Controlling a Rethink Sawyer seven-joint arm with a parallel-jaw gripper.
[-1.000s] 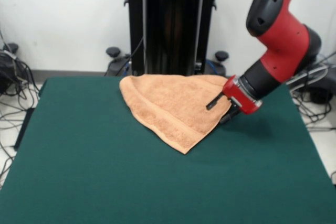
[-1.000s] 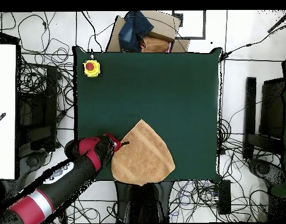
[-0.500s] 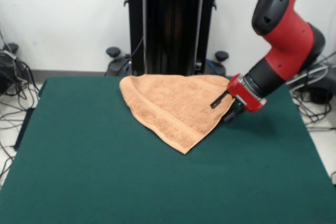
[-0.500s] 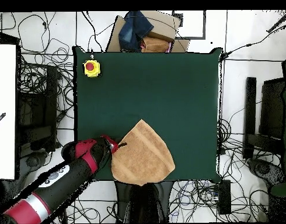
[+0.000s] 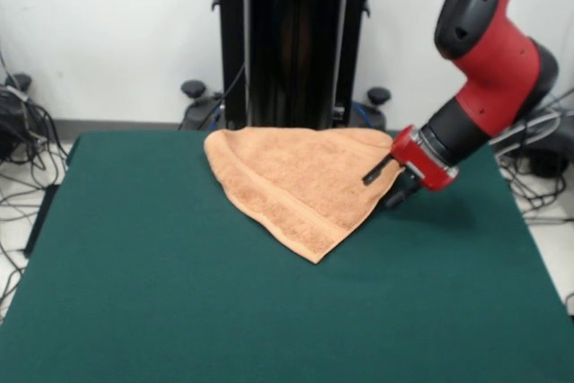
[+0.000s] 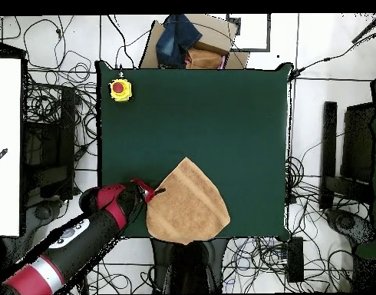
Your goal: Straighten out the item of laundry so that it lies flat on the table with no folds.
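The item of laundry [image 5: 300, 181], an orange-tan towel, lies folded over into a rounded wedge at the table's far edge, its point toward the middle. In the overhead view the towel [image 6: 187, 203] sits at the bottom edge of the green table [image 6: 222, 115]. My gripper [image 5: 377, 193] is at the towel's right edge, low and tilted, and open. One black finger [image 5: 375, 170] hovers over the cloth and the other is beside it over the table [image 5: 179, 293]. From above, the gripper [image 6: 154, 193] meets the towel's left edge. Nothing is held.
A yellow box with a red button [image 6: 120, 89] stands at one table corner. A cardboard box with blue cloth [image 6: 187, 42] lies on the floor past the table's top edge. Cables cover the floor around the table. The black pedestal [image 5: 291, 42] rises behind the towel.
My gripper has drifted slightly to the right along the towel's edge in the front view. The towel has kept its shape and place.
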